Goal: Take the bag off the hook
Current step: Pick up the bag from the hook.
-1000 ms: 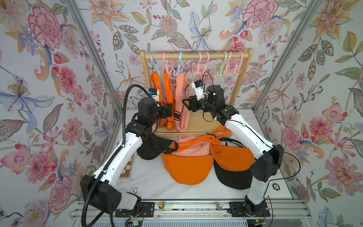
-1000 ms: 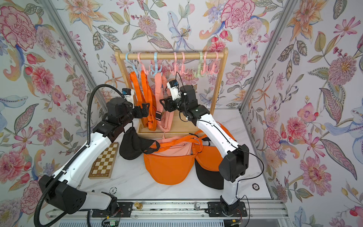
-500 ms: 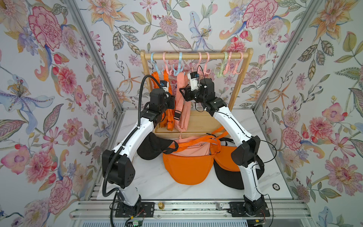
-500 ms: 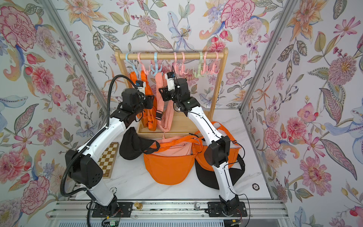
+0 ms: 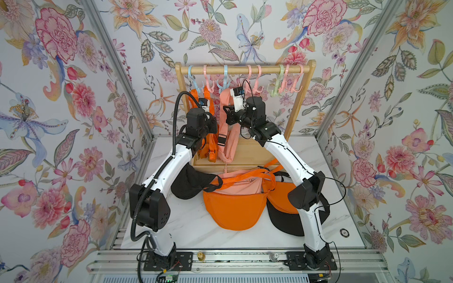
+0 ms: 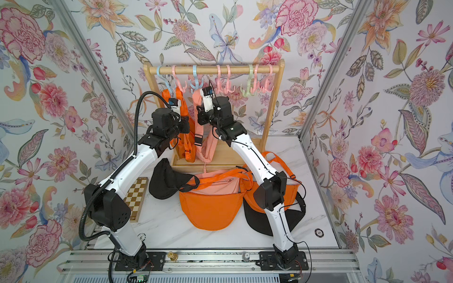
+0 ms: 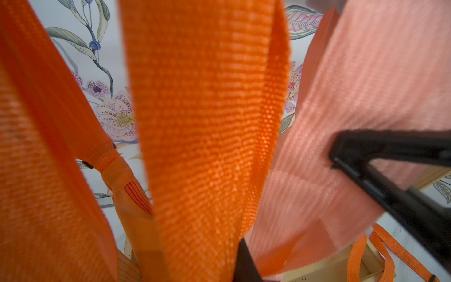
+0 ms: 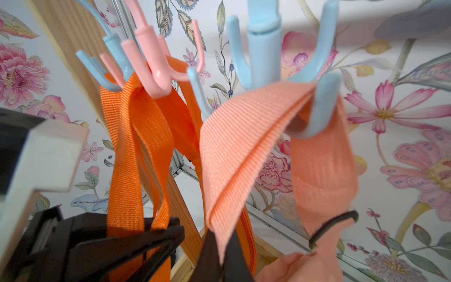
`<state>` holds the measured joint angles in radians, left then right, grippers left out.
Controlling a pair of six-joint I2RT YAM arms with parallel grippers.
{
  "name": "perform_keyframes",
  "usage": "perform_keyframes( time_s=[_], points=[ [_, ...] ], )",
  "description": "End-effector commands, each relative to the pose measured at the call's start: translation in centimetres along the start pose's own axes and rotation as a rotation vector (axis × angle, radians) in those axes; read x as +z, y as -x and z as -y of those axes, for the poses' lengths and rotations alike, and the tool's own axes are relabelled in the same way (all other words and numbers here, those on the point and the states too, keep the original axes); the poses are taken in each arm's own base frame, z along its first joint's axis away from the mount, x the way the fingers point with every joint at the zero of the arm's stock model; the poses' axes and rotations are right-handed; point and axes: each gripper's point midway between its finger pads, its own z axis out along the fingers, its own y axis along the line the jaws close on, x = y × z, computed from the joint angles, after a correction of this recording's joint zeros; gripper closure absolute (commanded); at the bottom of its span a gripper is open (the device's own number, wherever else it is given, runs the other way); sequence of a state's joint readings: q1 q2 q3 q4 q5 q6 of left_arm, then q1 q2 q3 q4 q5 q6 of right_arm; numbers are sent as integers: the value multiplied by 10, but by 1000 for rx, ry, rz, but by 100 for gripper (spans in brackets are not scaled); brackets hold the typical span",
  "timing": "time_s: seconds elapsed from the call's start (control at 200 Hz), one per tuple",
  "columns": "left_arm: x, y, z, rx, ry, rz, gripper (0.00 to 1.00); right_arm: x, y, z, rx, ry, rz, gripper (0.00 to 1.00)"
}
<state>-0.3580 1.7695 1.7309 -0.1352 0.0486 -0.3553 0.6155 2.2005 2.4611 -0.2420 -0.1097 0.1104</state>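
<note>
Peach bag (image 5: 229, 147) hangs inside the wooden rack (image 5: 267, 70), its peach strap (image 8: 244, 146) looped over a blue hook (image 8: 319, 107) on the rail. The right hand (image 8: 219, 258) is pinched tight on that strap below the hook, its fingers closed with the webbing between them. Beside it, the left hand (image 8: 156, 236) is clamped narrow on the orange strap (image 7: 207, 122) of the hanging orange bag (image 5: 204, 147), which hangs from the neighbouring pink hook (image 8: 156, 80) and a second blue one. Loose bags (image 5: 235, 210), orange, peach and black, lie heaped on the white surface (image 5: 191, 227) in front of the rack
</note>
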Motion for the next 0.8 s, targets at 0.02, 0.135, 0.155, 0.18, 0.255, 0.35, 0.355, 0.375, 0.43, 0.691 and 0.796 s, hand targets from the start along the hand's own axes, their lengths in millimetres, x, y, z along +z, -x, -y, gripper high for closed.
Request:
perform_keyframes(
  time_s=[0.02,0.135,0.155,0.18,0.255,0.35,0.355,0.375,0.43,0.691,0.796],
  points=[
    [4,-3,-9,-5,23,-6,89,-51,96,-2,-91,-47,216,100],
    [4,-10,-10,-11,26,-15,89,-64,115,-5,-115,-50,262,100],
    [4,-11,-11,-13,29,-17,89,-66,118,-5,-118,-51,272,100],
    [4,-13,-12,-13,30,-20,89,-69,123,-5,-124,-52,286,100],
    [4,-16,-13,-16,34,-26,90,-75,135,-4,-133,-60,325,100],
    [3,-18,-14,-18,39,-29,90,-82,150,0,-139,-65,366,100],
    [3,-19,-14,-17,38,-31,90,-83,151,0,-139,-66,370,100],
    [3,-20,-14,-18,37,-33,90,-85,155,1,-140,-68,382,100],
    [2,-20,-15,-18,42,-33,90,-90,163,3,-143,-74,408,100],
    [1,-23,-19,-10,57,-42,90,-112,188,6,-162,-77,477,100],
    [2,-25,-20,-10,61,-47,90,-120,192,0,-164,-54,469,100]
  ],
)
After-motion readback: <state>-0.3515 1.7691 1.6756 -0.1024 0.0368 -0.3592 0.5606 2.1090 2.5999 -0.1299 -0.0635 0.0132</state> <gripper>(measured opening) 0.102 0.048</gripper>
